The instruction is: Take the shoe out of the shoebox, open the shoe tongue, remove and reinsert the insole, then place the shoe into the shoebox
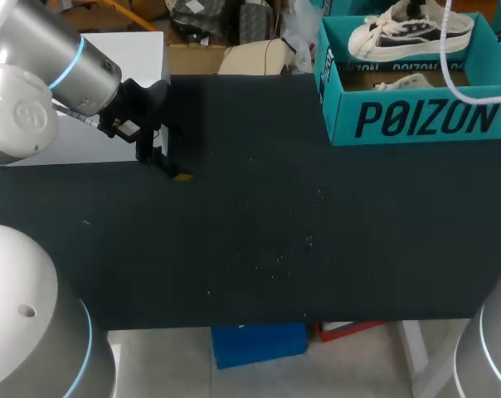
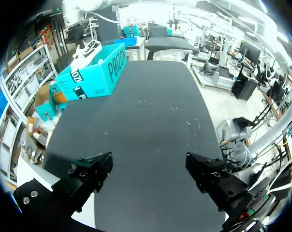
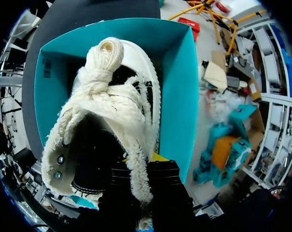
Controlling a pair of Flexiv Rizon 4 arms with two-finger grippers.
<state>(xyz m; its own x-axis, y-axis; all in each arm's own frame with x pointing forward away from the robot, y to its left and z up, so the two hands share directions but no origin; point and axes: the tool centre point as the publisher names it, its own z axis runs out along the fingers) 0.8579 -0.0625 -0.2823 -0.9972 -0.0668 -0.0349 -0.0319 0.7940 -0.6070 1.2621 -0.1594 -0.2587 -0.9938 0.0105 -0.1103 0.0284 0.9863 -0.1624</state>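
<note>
In the head view's upper right, the teal shoebox (image 1: 425,120) stands at the far edge of the dark surface (image 1: 259,240). The white-and-black sneaker (image 1: 412,31) is high in the box's open top (laces up). In the right wrist view, the right end effector (image 3: 143,166) is clenched on the sneaker's fuzzy collar, with a finger on each side. At the head view's upper left, the left end effector (image 1: 169,168) is released, its fingers spread wide over bare surface, well apart from the shoebox.
</note>
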